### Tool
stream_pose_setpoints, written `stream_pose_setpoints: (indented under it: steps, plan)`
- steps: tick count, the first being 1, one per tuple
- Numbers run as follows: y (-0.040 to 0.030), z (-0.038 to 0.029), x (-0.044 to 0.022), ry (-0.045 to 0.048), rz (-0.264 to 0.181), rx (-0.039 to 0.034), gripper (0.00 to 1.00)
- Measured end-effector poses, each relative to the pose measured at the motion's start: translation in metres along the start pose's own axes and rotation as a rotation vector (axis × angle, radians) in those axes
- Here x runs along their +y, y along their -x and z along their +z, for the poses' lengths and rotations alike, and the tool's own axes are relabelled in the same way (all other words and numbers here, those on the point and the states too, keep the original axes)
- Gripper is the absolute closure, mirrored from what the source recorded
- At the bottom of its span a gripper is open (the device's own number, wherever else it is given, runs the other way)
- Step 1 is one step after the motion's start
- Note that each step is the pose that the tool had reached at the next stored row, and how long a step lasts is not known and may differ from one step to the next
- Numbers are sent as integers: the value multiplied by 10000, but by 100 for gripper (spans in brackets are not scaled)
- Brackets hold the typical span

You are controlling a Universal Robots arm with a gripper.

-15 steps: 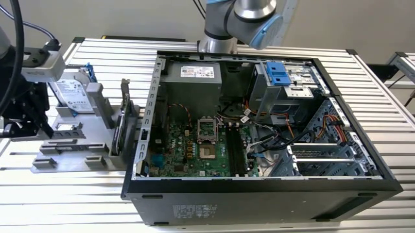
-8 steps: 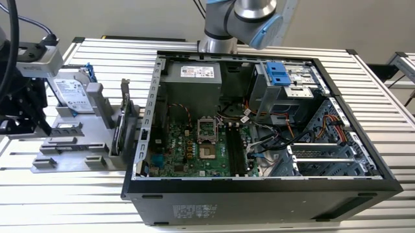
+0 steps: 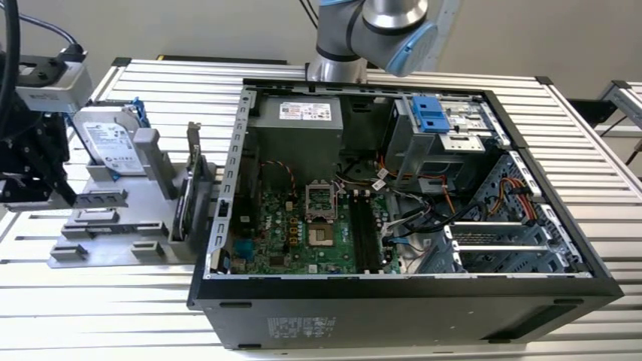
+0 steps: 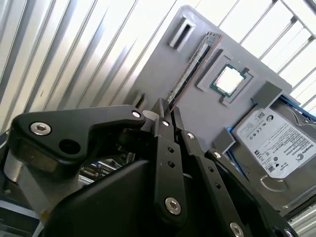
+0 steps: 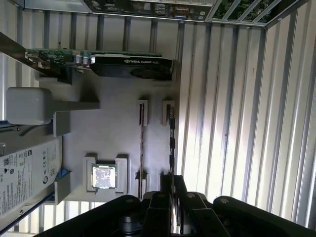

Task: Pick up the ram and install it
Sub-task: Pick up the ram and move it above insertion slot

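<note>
Jaws stand almost pressed together, pinching the middle of the ram (image 4: 193, 66) between them; the gripper (image 4: 168, 112) meets the stick edge-on, one finger on either face. In both wrist views the ram is held on its long edge above the grey fixture plate (image 4: 205, 111), its far end free in the air; it shows just beside the processor (image 4: 228, 79), and the hard drive (image 4: 276, 143) sits past the processor on the same plate. Second wrist view: the stick appears long, narrow and thin, with a row of dark chips along one face and a reddish lower edge. First wrist view: the stick shows as a thin dark line running away from the gripper (image 5: 172, 185); an expansion card (image 5: 113, 61) stands across the far end of the plate. Exterior view: the open computer case (image 3: 401, 316) lies on the slatted table (image 3: 150, 83), motherboard (image 3: 301, 233) exposed, to the exterior view's right of the fixture plate.
</note>
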State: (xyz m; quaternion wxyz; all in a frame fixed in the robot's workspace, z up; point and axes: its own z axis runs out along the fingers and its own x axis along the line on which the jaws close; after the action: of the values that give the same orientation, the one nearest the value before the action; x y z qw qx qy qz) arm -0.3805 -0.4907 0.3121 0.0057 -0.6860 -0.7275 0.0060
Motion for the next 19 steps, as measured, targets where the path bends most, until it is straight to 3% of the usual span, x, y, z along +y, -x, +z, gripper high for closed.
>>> stream_pose_setpoints:
  steps: [19]
  plan:
    - [0, -264, -4, 0, 0, 0, 100]
